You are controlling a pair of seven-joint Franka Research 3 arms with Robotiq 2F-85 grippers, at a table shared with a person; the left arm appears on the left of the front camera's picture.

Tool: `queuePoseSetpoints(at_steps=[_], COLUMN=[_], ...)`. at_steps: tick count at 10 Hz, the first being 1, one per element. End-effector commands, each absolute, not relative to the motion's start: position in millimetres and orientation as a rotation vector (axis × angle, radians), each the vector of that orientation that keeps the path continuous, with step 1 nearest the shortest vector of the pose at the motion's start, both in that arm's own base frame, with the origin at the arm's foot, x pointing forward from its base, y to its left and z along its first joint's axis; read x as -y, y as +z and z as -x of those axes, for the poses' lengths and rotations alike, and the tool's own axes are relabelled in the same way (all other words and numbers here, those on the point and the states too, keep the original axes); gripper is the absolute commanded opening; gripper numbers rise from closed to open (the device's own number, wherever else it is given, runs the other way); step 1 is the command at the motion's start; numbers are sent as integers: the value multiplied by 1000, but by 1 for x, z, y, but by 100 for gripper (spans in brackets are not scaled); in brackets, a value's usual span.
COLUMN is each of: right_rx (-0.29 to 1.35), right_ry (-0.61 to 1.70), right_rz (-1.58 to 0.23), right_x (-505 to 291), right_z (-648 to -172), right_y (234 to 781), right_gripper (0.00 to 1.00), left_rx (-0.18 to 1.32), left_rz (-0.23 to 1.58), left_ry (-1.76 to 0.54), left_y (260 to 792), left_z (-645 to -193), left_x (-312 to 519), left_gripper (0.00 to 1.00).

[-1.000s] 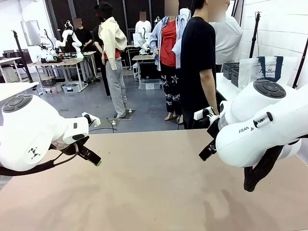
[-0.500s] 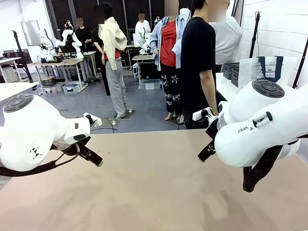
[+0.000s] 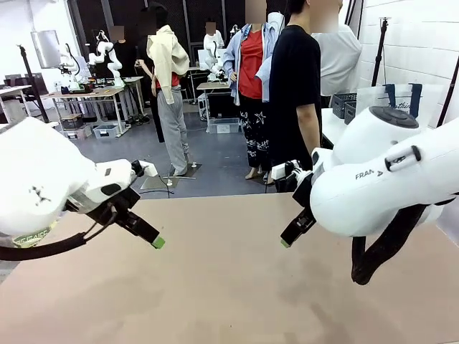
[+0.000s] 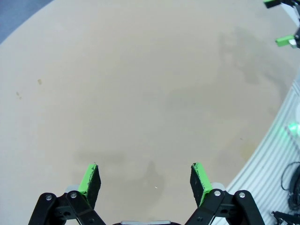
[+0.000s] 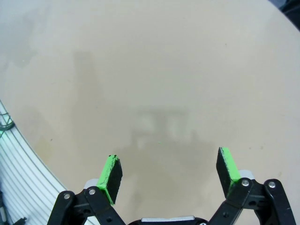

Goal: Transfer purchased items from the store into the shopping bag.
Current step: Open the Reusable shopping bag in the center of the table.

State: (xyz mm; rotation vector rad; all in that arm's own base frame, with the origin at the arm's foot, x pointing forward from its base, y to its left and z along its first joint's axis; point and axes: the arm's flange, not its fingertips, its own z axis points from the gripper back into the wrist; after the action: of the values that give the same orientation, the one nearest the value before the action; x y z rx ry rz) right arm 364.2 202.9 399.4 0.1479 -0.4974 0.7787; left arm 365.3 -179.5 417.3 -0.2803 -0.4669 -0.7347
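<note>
you are at the very start of the job, by my reading: nothing is in hand and nothing is packed. your left gripper (image 3: 155, 241) hangs over the left part of the tan table (image 3: 215, 294), its arm slanting down toward the middle. in the left wrist view its green pads (image 4: 89, 180) stand wide apart, with bare tabletop between them. your right gripper (image 3: 286, 241) mirrors it on the right side, also slanting inward and held off the surface. its pads (image 5: 111, 174) are likewise spread, with nothing between them. the two grippers are well apart, and the middle of the table lies open between them. the shopping bag (image 3: 369, 100) stands off your table, on a white side surface at the far right behind the right arm. it sits just beside some dark crates (image 3: 346, 106), and its navy handles hang down. a person in a black shirt (image 3: 294, 86) stands at the far edge, side-on to you. i cannot place the purchased items from these views. so the next move calls for waiting with both jaws spread until bag and goods are within reach. then take the nearest item with the arm on its side.
</note>
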Motion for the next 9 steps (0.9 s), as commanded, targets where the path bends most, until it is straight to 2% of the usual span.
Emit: queuePoseSetpoints(at_steps=[1, 4, 6, 9], right_rx=[522, 540, 530, 541], right_ry=[816, 823, 814, 832], right_rz=[-163, -170, -171, -152], right_x=[-196, -193, -190, -188], right_z=[-358, -349, -353, -354], right_y=[418, 432, 431, 431], right_gripper=[100, 100, 100, 100], left_rx=[474, 516, 562, 541], left_rz=[312, 285, 200, 215], left_ry=[-780, -793, -791, -800], left_y=[429, 433, 421, 420], left_z=[-370, -370, -370, -373], left_x=[167, 173, 193, 201], left_gripper=[100, 100, 100, 100])
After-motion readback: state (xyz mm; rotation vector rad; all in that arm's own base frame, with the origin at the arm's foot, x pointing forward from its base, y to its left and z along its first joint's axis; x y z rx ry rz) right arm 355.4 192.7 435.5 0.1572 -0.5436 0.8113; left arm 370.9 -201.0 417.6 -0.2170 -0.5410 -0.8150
